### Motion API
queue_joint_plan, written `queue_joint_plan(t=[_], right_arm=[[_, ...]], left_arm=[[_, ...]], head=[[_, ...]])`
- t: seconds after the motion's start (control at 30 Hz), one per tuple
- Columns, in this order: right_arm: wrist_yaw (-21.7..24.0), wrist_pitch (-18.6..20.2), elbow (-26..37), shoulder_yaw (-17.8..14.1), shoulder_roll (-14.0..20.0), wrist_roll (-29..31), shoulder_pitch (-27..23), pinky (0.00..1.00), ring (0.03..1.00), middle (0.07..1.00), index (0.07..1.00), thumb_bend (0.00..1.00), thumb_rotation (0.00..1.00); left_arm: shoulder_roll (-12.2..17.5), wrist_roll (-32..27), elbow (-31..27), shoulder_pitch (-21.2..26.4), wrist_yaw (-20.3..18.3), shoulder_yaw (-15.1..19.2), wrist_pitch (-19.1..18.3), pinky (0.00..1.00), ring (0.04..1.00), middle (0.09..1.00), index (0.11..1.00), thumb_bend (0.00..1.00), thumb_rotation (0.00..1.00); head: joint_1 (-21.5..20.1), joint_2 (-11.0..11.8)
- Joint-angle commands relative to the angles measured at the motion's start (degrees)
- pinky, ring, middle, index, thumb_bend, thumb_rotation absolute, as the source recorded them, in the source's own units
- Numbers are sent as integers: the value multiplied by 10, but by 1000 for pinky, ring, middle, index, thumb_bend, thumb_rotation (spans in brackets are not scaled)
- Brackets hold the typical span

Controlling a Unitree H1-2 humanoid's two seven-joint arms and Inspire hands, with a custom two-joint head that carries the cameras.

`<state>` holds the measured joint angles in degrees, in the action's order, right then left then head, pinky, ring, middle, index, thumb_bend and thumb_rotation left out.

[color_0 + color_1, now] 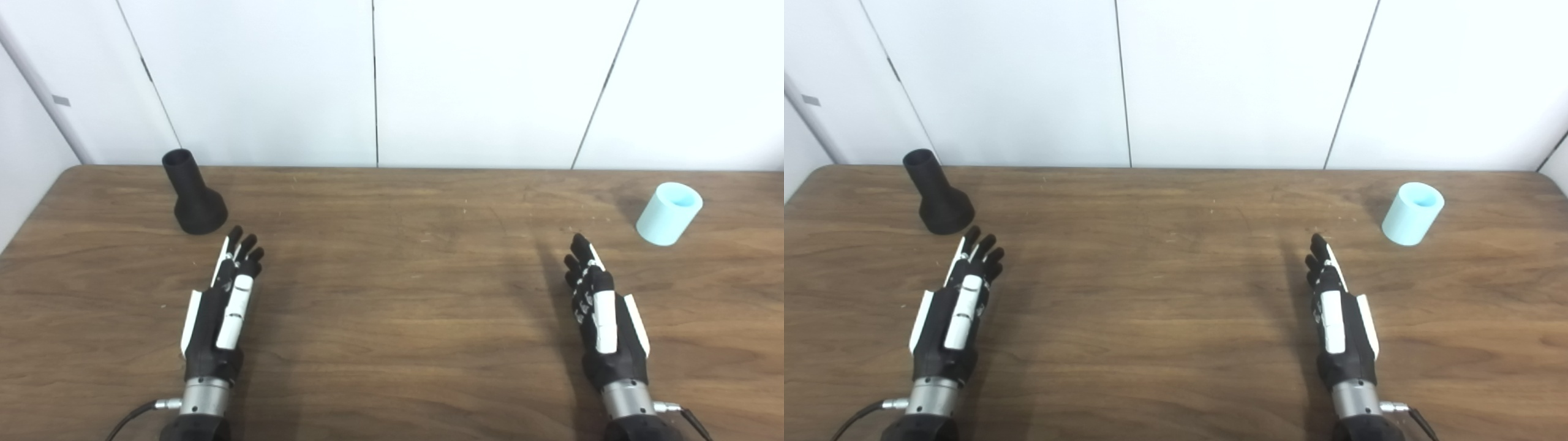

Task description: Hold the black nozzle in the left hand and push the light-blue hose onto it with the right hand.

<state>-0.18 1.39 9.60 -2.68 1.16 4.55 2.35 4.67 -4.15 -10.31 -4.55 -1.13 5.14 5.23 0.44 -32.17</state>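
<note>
The black nozzle [193,195] stands upright on its wide base at the far left of the wooden table [392,294], narrow mouth up. A short light-blue hose piece [668,214] stands at the far right, open end up. My left hand [223,306] is held well above the table, just in front of the nozzle, fingers stretched out and holding nothing. My right hand [600,309] is held edge-on, open and empty, to the left of and nearer than the hose.
White wall panels [392,79] rise directly behind the table's far edge. The table's left edge [30,214] runs close to the nozzle. A cable [131,413] trails from my left wrist.
</note>
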Motion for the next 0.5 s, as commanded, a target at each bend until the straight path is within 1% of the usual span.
queue_joint_plan(t=[0.0,0.13,0.47], right_arm=[[4,-31,15,-1,-4,7,-8,1000,993,990,974,562,1000],[5,-29,18,0,-6,14,-9,1000,992,989,975,566,1000],[7,-20,32,-6,-2,31,-9,1000,993,986,973,557,1000]], left_arm=[[5,4,2,-4,-5,-3,10,948,936,955,945,449,808],[9,6,6,-4,-10,-5,10,947,936,955,943,452,801],[4,-5,8,-1,-14,-6,-3,962,940,957,943,439,789]], head=[[1,-1],[4,-1],[4,-4]])
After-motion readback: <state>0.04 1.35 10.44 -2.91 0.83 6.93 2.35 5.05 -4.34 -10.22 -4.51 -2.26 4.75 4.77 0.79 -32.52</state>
